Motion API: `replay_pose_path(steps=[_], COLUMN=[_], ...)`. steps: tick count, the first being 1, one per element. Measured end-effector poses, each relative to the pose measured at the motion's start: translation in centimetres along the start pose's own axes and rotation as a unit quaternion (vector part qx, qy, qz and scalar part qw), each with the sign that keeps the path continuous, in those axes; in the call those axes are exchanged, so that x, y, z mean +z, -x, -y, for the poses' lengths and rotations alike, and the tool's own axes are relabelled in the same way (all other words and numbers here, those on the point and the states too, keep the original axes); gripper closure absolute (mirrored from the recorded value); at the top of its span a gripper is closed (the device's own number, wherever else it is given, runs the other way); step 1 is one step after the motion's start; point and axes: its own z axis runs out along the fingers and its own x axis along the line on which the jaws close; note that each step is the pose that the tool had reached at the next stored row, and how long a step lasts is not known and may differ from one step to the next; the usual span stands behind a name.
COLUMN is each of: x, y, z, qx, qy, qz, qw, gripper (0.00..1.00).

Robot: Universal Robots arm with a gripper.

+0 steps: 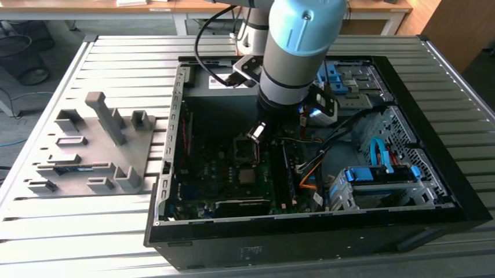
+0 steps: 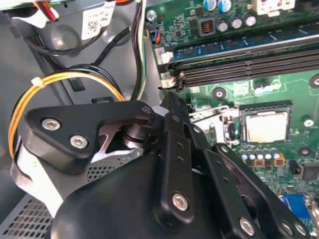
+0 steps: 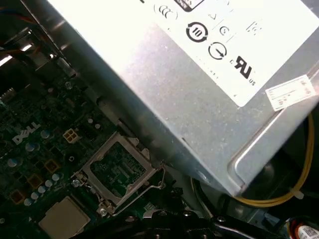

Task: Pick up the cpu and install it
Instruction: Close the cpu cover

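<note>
The cpu (image 2: pixel 266 126) already sits in its socket (image 3: pixel 117 169) on the motherboard (image 1: pixel 232 174), with the socket frame lying open beside it. The gripper (image 1: pixel 259 131) hangs just above; its hand is closed.

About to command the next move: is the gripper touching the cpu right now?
Apart. In the second wrist view the cpu sits on the motherboard with green board showing between it and the gripper's black body, which reaches no part of it.

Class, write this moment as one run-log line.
cpu: in motherboard socket, face up | gripper: low inside computer case, near socket
</note>
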Motion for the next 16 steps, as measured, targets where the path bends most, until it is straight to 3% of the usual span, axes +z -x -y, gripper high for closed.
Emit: replay_pose_path(steps=[7, 16], x=[0.72, 1.47], y=[0.45, 0.45], z=[-0.43, -0.54], qx=[-0.009, -0.010], qy=[0.0011, 0.0067], qz=[-0.0014, 0.0040], qw=[1.0000, 0.9999], gripper=[0.90, 0.90])
